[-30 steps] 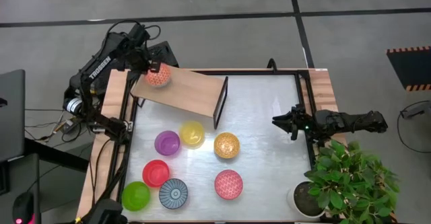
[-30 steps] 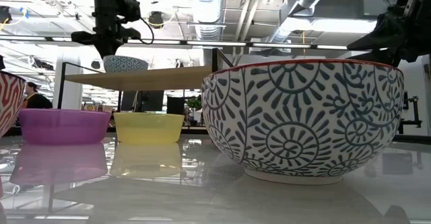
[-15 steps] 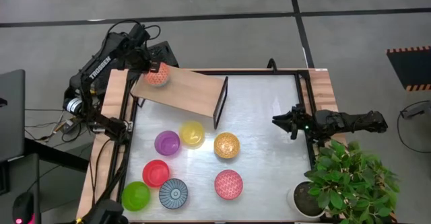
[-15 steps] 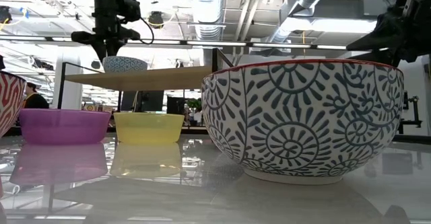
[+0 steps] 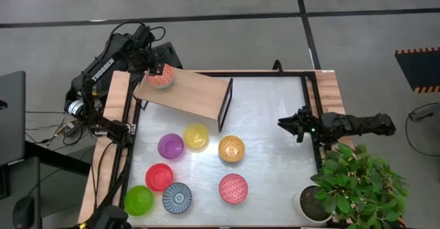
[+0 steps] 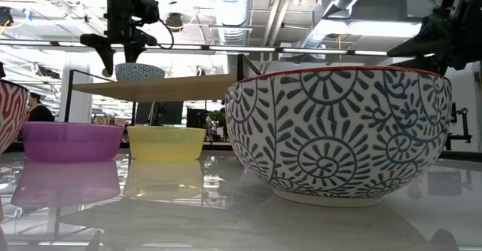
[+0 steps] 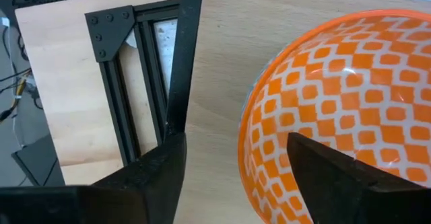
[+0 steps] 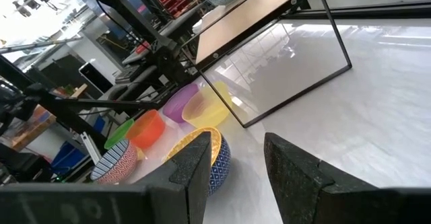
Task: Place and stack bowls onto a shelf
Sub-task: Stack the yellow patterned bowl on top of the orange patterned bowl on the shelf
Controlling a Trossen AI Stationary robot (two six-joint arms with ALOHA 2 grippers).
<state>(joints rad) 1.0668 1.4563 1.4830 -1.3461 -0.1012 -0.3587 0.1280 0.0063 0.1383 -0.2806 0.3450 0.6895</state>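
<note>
An orange-patterned bowl (image 5: pixel 161 78) stands on its base at the left end of the wooden shelf (image 5: pixel 192 91). My left gripper (image 7: pixel 232 183) hangs open just above it. One finger is over the bowl's inside and the other outside the rim (image 7: pixel 250 116), both apart from it. On the tabletop rest the purple (image 5: pixel 170 146), yellow (image 5: pixel 196 136), gold-orange (image 5: pixel 231 148), red (image 5: pixel 159 177), green (image 5: pixel 138 199), blue-grey (image 5: pixel 177 197) and pink-red (image 5: pixel 233 188) bowls. My right gripper (image 5: pixel 294 126) waits open at the table's right edge.
The shelf's dark end panel (image 5: pixel 225 104) stands upright at its right end. A potted plant (image 5: pixel 347 184) fills the table's near right corner. A black frame (image 5: pixel 309 105) runs along the table's edges. Bare tabletop lies between the bowls and the right arm.
My left gripper has opened over the orange-patterned bowl. The bowl stays where it was on the shelf.
</note>
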